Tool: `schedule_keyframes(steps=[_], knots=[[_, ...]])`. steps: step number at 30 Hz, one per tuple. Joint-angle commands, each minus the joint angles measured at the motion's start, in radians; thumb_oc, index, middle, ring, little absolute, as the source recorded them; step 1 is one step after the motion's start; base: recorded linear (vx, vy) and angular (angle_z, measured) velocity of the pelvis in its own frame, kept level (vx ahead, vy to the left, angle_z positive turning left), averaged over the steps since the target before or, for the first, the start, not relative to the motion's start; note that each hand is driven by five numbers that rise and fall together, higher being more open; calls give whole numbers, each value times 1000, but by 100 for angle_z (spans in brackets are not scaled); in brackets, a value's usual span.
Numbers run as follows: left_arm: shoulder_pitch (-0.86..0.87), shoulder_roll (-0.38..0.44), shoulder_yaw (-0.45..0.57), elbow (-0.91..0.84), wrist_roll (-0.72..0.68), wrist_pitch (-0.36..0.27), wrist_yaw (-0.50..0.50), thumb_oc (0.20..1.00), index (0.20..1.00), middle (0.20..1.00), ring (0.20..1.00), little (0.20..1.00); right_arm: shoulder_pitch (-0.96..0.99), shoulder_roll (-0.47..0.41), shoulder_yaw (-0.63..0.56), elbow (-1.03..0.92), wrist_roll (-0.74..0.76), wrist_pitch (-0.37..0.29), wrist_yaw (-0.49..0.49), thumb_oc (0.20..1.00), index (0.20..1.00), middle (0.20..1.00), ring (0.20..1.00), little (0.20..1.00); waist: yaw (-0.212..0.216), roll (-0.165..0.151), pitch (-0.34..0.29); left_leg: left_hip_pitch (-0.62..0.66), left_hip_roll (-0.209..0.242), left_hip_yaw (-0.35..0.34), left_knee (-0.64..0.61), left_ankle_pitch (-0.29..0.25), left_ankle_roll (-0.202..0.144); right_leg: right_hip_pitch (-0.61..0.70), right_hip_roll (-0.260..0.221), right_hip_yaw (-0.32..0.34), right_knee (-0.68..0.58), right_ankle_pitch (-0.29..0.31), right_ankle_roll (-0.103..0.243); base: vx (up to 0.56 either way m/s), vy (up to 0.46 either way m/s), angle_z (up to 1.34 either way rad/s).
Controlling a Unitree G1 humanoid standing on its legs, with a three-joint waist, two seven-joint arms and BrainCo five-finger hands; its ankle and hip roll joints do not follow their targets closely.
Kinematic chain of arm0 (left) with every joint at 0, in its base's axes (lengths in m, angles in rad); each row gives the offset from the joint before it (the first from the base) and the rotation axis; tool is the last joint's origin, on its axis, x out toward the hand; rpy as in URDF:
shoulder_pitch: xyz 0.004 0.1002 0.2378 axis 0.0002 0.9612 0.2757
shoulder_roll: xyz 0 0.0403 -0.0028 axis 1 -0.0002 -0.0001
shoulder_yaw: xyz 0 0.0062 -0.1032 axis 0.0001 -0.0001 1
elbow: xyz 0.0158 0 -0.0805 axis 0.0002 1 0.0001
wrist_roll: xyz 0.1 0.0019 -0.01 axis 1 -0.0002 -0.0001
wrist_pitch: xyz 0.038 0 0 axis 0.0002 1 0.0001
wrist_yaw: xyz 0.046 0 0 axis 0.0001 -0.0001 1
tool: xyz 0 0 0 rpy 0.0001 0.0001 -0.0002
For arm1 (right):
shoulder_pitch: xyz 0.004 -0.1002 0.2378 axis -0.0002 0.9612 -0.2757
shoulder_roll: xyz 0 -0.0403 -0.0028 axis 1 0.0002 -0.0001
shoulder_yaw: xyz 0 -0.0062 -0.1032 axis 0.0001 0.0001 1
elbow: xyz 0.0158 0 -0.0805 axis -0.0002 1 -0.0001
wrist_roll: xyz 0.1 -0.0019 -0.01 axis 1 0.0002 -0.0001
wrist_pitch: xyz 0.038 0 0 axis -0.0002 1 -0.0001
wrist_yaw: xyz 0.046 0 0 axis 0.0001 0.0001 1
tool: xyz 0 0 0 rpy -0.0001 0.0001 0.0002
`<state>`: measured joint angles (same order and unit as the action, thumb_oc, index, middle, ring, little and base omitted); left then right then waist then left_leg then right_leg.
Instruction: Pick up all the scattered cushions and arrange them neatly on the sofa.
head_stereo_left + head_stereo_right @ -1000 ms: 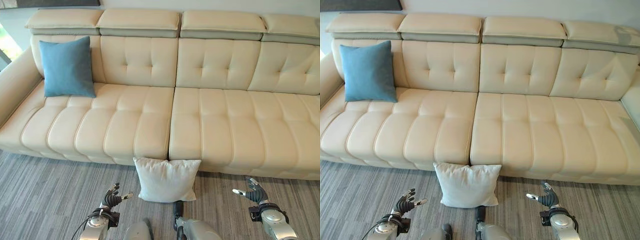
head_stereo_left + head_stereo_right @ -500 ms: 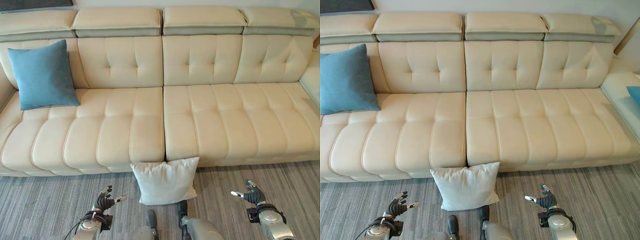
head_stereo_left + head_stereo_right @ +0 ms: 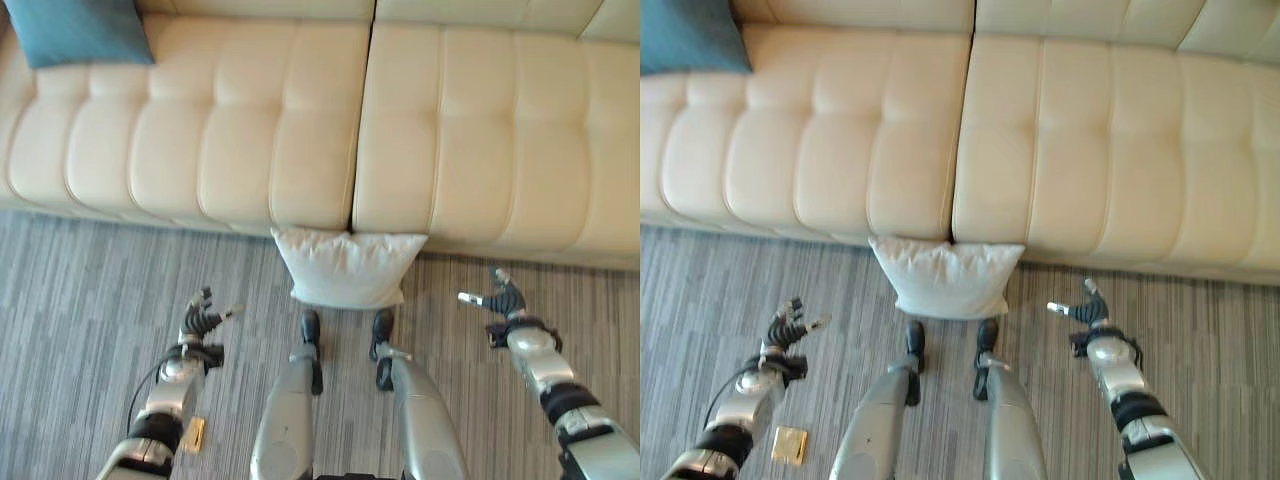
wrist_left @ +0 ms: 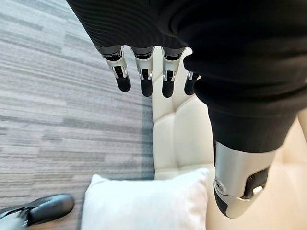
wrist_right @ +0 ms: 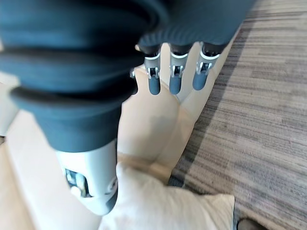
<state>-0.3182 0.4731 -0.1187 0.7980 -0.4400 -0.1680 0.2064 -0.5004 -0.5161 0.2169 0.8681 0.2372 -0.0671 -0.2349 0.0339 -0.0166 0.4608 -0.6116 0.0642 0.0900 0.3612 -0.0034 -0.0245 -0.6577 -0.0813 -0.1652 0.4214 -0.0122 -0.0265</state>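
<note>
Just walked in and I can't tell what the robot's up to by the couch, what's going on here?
The robot stands facing the cream sofa, tidying cushions. A white cushion sits on the striped carpet, leaning against the sofa's front edge between its two arms. The left hand and right hand are both open, held low on either side of that cushion and touching nothing. A blue cushion is already on the sofa seat at the left end. A small tan square lies on the carpet by the left arm.

Living room setup: long cream tufted sofa (image 3: 400,110), grey striped carpet (image 3: 80,300), throw cushions (image 3: 348,268).
</note>
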Motion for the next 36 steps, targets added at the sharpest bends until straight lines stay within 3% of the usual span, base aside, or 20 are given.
schedule_keyframes(steps=[1,2,6,8,11,16,17,18,19,20,28,34,35,36], knots=[[-67,66,-17,42,-87,-52,57,1000,1000,1000,1000,1000,-49,-23,65,34,89,-25,-48,1000,1000,1000,1000,1000,-8,-23,-17,-140,-22,-26,187,-134,-7,-112,-37,50,99,-62,78,-96,-12,-3],[-70,67,-17,44,-87,-52,57,1000,1000,1000,1000,1000,-53,-23,65,36,90,-26,-48,1000,1000,1000,1000,1000,-9,-23,-20,-149,-22,-26,193,-136,-7,-119,-37,50,104,-64,78,-80,-3,-2],[-240,109,-65,74,-123,-54,86,1000,1000,1000,1000,1000,-270,-23,107,76,185,-39,-99,1000,1000,1000,1000,1000,-29,-14,6,-433,-18,-41,409,-195,5,-395,-34,88,316,-116,56,-71,25,7],[-327,119,-105,117,-126,-44,88,1000,1000,1000,1000,1000,-366,-10,140,92,218,-44,-112,1000,1000,1000,1000,1000,-34,-12,13,-518,-20,-40,470,-208,9,-474,-34,104,374,-129,47,8,35,-3],[-586,102,-249,197,-123,-23,96,1000,1000,1000,1000,1000,-582,66,228,154,313,-58,-145,1000,1000,1000,1000,1000,-36,3,9,-693,-50,-55,581,-238,27,-644,-37,127,490,-171,28,42,8,1],[-774,54,-368,251,-85,-5,95,1000,1000,1000,1000,1000,-698,168,298,159,365,-80,-155,1000,1000,1000,1000,1000,-33,16,14,-758,-65,-69,631,-250,40,-710,-45,143,548,-191,17,32,0,5],[-819,34,-397,237,-78,-10,97,1000,1000,1000,1000,1000,-719,209,319,129,378,-101,-154,526,526,526,526,526,-33,20,7,-771,-73,-73,643,-253,43,-721,-50,141,561,-197,13,39,-35,0],[-832,27,-404,220,-77,-17,98,931,931,931,931,931,-722,224,329,100,379,-115,-150,200,200,200,200,200,-33,21,4,-772,-75,-74,643,-253,45,-720,-51,140,563,-198,12,38,-35,0],[-831,27,-404,219,-77,-17,99,244,244,244,244,244,-722,224,329,99,379,-115,-151,200,200,200,200,200,-33,21,3,-773,-76,-74,643,-253,45,-720,-51,140,563,-198,12,26,-26,5],[-838,18,-414,171,-66,-33,106,200,200,200,200,200,-716,240,340,42,373,-141,-150,200,200,200,200,200,-32,22,-4,-764,-81,-78,634,-251,44,-710,-52,135,557,-202,10,18,-13,9],[-715,17,-405,-84,46,-65,149,200,200,200,200,200,-600,217,369,-156,215,-166,-148,200,200,200,200,200,-36,23,-43,-667,-84,-78,573,-240,33,-609,-42,113,494,-193,16,8,-7,9],[-411,-18,-308,-401,145,-64,142,200,200,200,200,200,-315,133,280,-457,11,-140,-120,200,200,200,200,200,-40,15,-52,-379,-60,-75,367,-211,10,-334,-41,81,294,-143,56,-26,0,1],[-410,-18,-308,-401,145,-63,142,200,200,200,200,200,-314,133,280,-458,11,-140,-120,200,200,200,200,200,-40,15,-51,-377,-60,-75,366,-210,10,-332,-41,81,292,-143,56,35,-11,5],[-316,-17,-281,-491,177,-64,124,200,200,200,200,200,-201,113,237,-544,-33,-136,-98,200,200,200,200,200,-45,10,-62,-269,-60,-74,293,-203,5,-230,-43,69,223,-130,67,37,-11,4]])
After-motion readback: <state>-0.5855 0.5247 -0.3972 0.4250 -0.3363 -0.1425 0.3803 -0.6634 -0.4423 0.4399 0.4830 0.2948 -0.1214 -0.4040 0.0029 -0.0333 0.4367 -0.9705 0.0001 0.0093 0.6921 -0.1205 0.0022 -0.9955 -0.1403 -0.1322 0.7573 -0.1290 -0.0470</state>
